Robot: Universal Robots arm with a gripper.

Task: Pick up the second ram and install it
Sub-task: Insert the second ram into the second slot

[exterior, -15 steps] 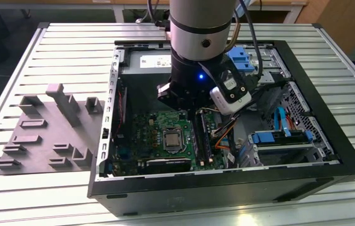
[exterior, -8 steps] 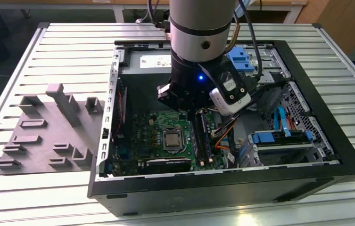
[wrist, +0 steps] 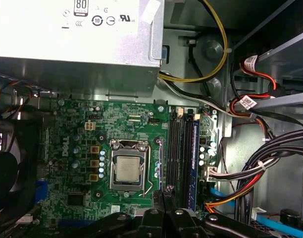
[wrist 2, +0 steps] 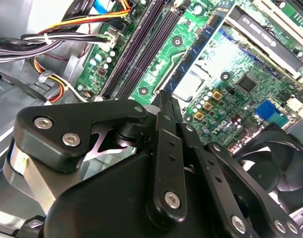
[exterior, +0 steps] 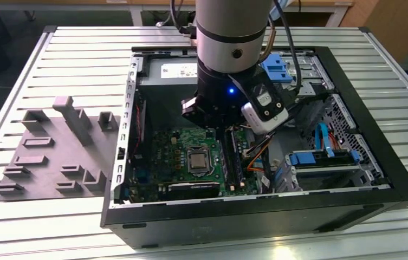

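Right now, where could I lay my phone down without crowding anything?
Bare patches: the slatted table behind the grey tray, and the table's front strip below it. Inside the case it is crowded: motherboard, cables, and the arm hanging over it.

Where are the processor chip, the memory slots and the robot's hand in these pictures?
Processor chip (wrist: 128,169): first wrist view, middle of its silver lid.
Memory slots (wrist: 182,163): first wrist view, on the long dark slots beside the processor.
Hand (wrist 2: 164,101): second wrist view, at the tips of its black fingers above the board.
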